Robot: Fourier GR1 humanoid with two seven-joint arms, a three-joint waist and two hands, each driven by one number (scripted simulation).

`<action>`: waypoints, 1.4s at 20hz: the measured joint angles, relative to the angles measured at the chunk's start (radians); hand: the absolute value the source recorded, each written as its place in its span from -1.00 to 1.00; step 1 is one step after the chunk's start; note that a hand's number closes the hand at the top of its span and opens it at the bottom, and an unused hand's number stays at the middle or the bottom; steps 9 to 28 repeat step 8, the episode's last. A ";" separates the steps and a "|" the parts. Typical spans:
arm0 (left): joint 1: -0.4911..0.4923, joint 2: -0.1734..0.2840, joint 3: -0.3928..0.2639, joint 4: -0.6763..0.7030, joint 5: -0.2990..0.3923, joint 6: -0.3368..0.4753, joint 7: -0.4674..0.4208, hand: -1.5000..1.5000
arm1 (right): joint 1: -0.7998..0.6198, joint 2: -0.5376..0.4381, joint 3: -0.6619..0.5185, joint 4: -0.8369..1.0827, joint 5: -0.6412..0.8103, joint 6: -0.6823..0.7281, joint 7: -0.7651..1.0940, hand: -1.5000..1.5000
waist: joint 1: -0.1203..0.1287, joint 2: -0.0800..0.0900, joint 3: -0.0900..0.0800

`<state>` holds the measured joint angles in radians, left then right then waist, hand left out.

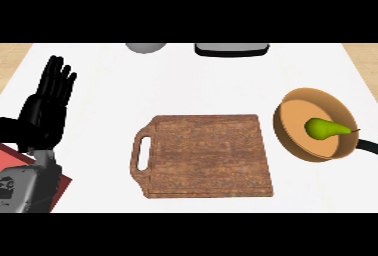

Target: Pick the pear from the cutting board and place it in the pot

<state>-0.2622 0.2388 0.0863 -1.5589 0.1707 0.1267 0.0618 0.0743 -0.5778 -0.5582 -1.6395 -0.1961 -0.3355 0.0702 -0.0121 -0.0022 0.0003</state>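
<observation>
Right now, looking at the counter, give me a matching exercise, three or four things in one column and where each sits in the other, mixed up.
Things:
1. pear
2. cutting board
3. left hand
4. pot

Places:
A. middle of the counter, nothing on it
B. at the right, handle toward the right edge
C. lying inside the pot
D. at the left, open, fingers up

Pairs: 1-C, 2-A, 3-D, 4-B

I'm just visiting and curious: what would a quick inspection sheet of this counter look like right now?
Surface: white counter, wooden strips at its far corners.
Job's things: pear lies inside the pot; cutting board bare.
Clutter: grey rounded object and dark tray-like object at the far edge; red item at lower left.
Hands: left hand open, fingers up, resting at the left; right hand not in view.
Cables: nothing seen.
Surroundings: nothing seen.
</observation>
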 measured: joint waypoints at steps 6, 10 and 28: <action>-0.010 -0.013 0.006 0.023 -0.011 -0.007 -0.012 0.00 | 0.061 -0.001 -0.142 0.117 -0.075 0.142 -0.142 -1.00 | 0.003 0.001 0.000; -0.014 -0.011 0.013 0.030 -0.011 -0.013 -0.015 0.00 | 0.083 -0.008 -0.187 0.148 -0.099 0.192 -0.170 -1.00 | 0.003 0.001 0.000; -0.014 -0.011 0.013 0.030 -0.011 -0.013 -0.015 0.00 | 0.083 -0.008 -0.187 0.148 -0.099 0.192 -0.170 -1.00 | 0.003 0.001 0.000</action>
